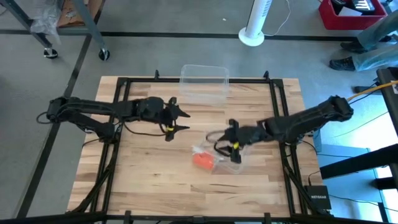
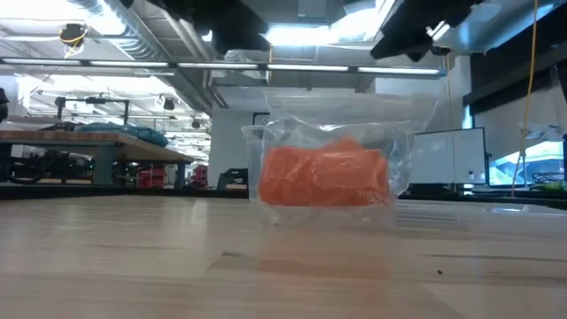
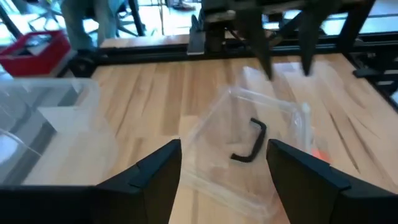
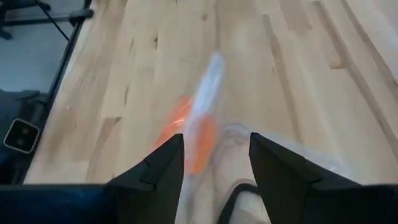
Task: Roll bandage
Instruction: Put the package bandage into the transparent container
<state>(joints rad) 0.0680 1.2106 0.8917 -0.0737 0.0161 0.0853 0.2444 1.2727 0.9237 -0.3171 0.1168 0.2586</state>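
The orange bandage (image 1: 202,160) lies bunched on the wooden table near its middle. In the low view the bandage (image 2: 323,175) shows through clear plastic. Beside it sits a clear plastic box (image 1: 229,155) with a dark handle (image 3: 251,142). My right gripper (image 1: 217,139) hangs open above the box and the bandage (image 4: 194,134), its fingertips (image 3: 268,70) clear of the plastic. Left of the box, my left gripper (image 1: 185,121) is raised off the table and open. It points toward the table's right edge, at the box (image 3: 249,143).
A larger clear plastic tub (image 1: 204,83) stands at the far edge of the table, near the middle. A black frame (image 1: 280,118) runs around the tabletop. Bare wood lies along the near edge. Beyond the table are a white fan base (image 1: 253,37) and a red bin (image 1: 351,12).
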